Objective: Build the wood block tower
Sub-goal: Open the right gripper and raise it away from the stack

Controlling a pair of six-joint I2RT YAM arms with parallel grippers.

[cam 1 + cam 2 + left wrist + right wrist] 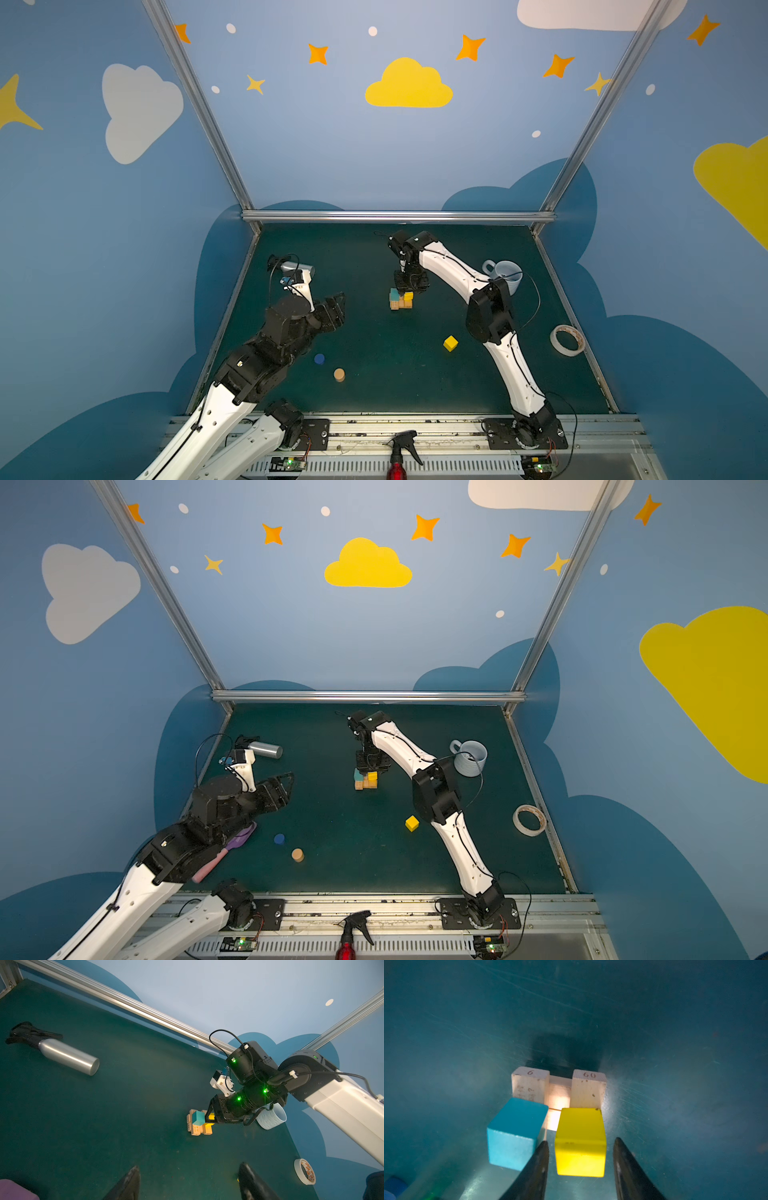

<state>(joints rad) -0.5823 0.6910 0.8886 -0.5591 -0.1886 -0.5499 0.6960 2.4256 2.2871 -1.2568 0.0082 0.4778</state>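
- The right pincer [581,1141] stood spread astride the yellow cube [580,1153], with a sliver of gap at each fingertip, so it pinched nothing.
- The left pincer [189,1166] was spread wide and empty above the left of the bench [374,399], well apart from the tower [401,300].
- The tower stood near the middle of the bench. In the right wrist view its two upper tan planks [588,1088] lay flat and parallel with a gap between them, their long axes in line with the fingers. Lower wood crossed beneath them.
- The teal cube [517,1132] and the yellow cube sat side by side, one on each plank's near end, not touching.
- A loose yellow cube [450,343] lay nearer the front. The blue cylinder [319,358] and tan cylinder [339,374] lay front-left beside the left arm — bare bench separated all three from the tower.
- The mug [509,276] and tape roll [567,340] sat toward the right side, and the silver spray bottle [68,1057] lay on its side near the back-left.
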